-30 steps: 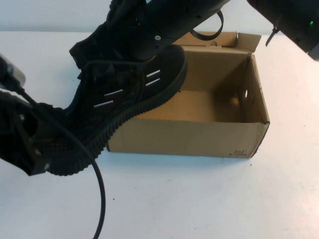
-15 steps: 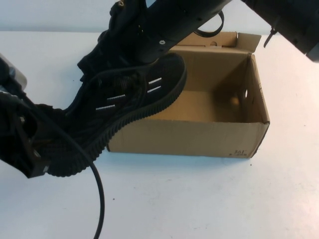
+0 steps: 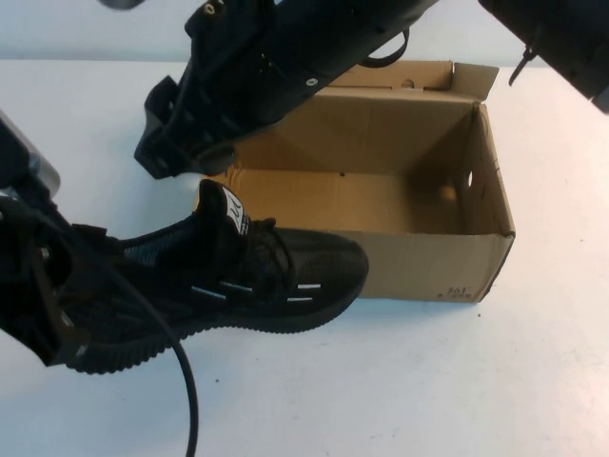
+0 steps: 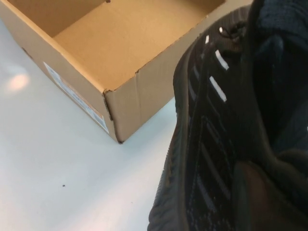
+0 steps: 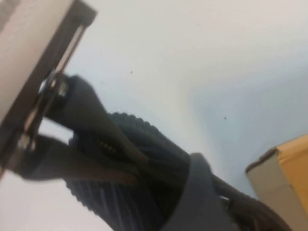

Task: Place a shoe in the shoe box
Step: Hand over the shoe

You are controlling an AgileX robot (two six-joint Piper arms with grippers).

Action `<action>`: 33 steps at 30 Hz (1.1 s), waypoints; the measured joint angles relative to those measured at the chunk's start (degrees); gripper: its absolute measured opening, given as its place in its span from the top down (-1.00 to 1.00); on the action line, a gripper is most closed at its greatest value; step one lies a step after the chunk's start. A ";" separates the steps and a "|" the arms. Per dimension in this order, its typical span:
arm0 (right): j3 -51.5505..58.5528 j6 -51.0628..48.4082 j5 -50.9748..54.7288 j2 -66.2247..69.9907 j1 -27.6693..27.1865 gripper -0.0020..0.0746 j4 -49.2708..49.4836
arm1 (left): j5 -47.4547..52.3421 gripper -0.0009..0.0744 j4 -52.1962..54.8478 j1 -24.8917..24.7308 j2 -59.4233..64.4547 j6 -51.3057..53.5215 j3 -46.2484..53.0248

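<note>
The black mesh shoe [image 3: 247, 276] lies level and outside the box, along its near wall, toe pointing right. I cannot tell whether its sole rests on the table. My left gripper [image 3: 71, 319] at the lower left is shut on the shoe's heel; in the left wrist view the shoe [image 4: 211, 144] fills the frame next to a box corner [image 4: 113, 103]. My right gripper [image 3: 176, 143] hangs open and empty above the left end of the brown cardboard shoe box [image 3: 419, 267]. The box is open and holds nothing.
The left arm's black cable [image 3: 186, 381] loops down over the white table [image 3: 400, 381] in front of the shoe. The right arm's body [image 3: 314, 38] reaches over the box's far left corner. The box's upright flaps [image 3: 471, 76] stand at the back.
The shoe has dropped out of the right gripper's hold and swung down from a steep tilt over the box's left end to lie level before the near wall. The right gripper has shifted slightly.
</note>
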 joint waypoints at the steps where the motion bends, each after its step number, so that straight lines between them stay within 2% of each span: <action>1: 0.00 -2.06 0.20 0.00 0.00 -0.15 0.13 | 0.14 0.89 0.00 0.00 0.00 0.14 0.00; 6: 0.00 -10.72 2.41 -0.11 0.00 -0.25 -1.20 | 0.81 0.89 0.82 0.00 0.00 2.09 -0.42; 15: 0.00 -24.02 3.09 -6.22 -0.12 -0.25 -7.05 | 5.21 0.89 2.63 0.00 1.52 2.72 -7.80; 21: 2.99 -25.00 3.18 -13.73 -0.12 -0.25 -7.63 | 8.51 0.89 2.63 0.00 4.59 3.59 -10.31; 26: 11.95 -25.00 3.22 -20.39 -0.12 -0.20 -9.60 | 8.83 0.89 0.60 0.00 5.36 6.23 -10.31; 33: 24.10 -21.48 3.44 -24.96 -0.24 -0.22 -6.44 | 12.85 0.89 -5.17 0.00 5.48 9.99 -10.31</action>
